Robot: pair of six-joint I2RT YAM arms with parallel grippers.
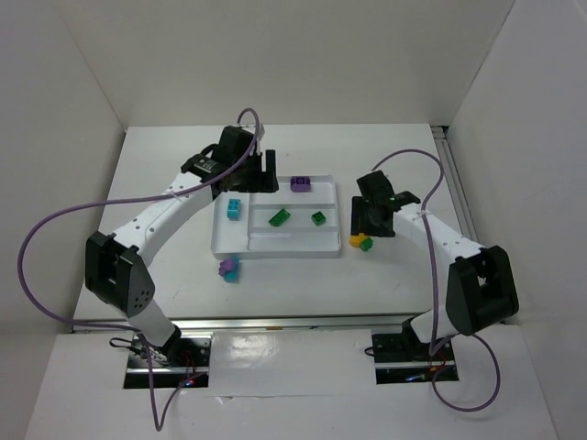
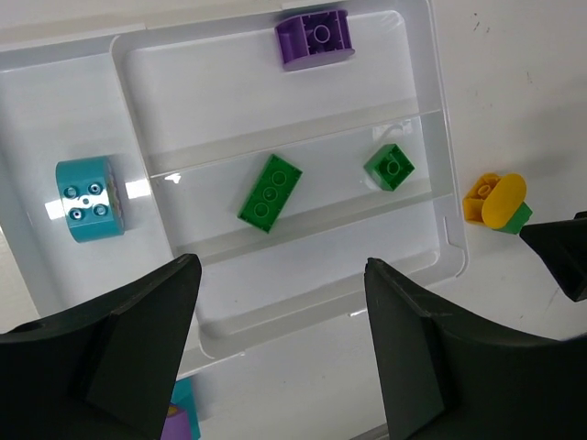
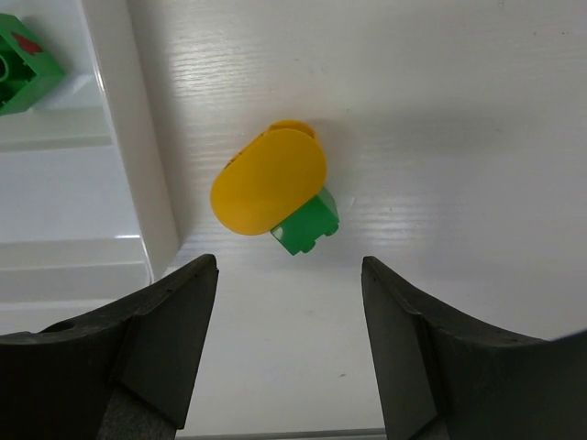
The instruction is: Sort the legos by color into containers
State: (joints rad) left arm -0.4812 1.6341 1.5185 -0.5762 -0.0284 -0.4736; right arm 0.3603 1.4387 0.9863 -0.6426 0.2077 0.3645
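Just in front of the tray's near-left corner, a purple-and-teal pair lies out on the table. One teal brick sits in the long left section, and the left gripper hangs above the tray, spread wide and empty. Two green bricks share the middle strip; a purple brick sits in the far one. Just right of the tray wall, a yellow rounded piece overlaps a small green brick beneath the right gripper, also spread and empty. These look light, rigid and slick, so pinching flat sides should hold better than the rounded yellow face.
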